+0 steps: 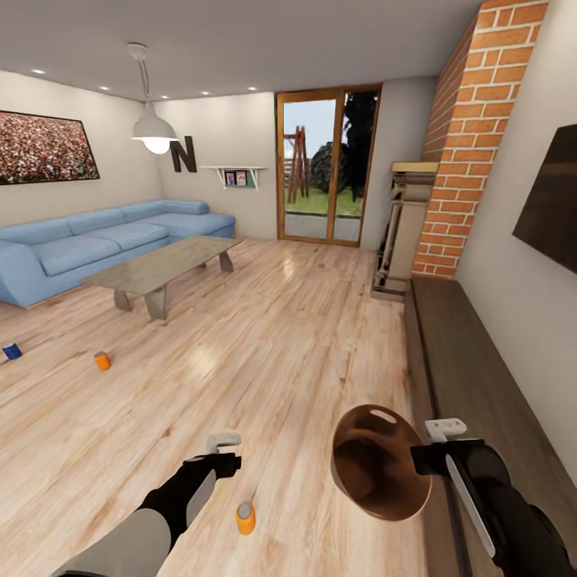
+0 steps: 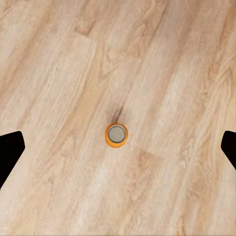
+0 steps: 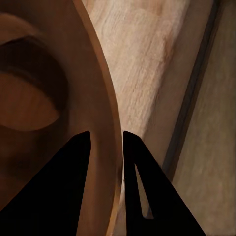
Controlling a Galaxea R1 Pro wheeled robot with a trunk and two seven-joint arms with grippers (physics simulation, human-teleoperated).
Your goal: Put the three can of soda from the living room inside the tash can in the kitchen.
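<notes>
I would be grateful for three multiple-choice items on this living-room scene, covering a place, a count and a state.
1. Where does the nearest orange can stand?
A. on the wooden floor
B. on the low table
C. on the sofa

2. How many soda cans show in the head view?
A. one
B. two
C. three

3. What is the right gripper doing?
A. hanging open
B. clamping the trash can by its rim
C. holding a can

Answers:
1 A: the can stands upright on the planks, beneath the left gripper.
2 C: that can, a second orange can and a blue can.
3 B: its fingers straddle the rim in the right wrist view.
</notes>
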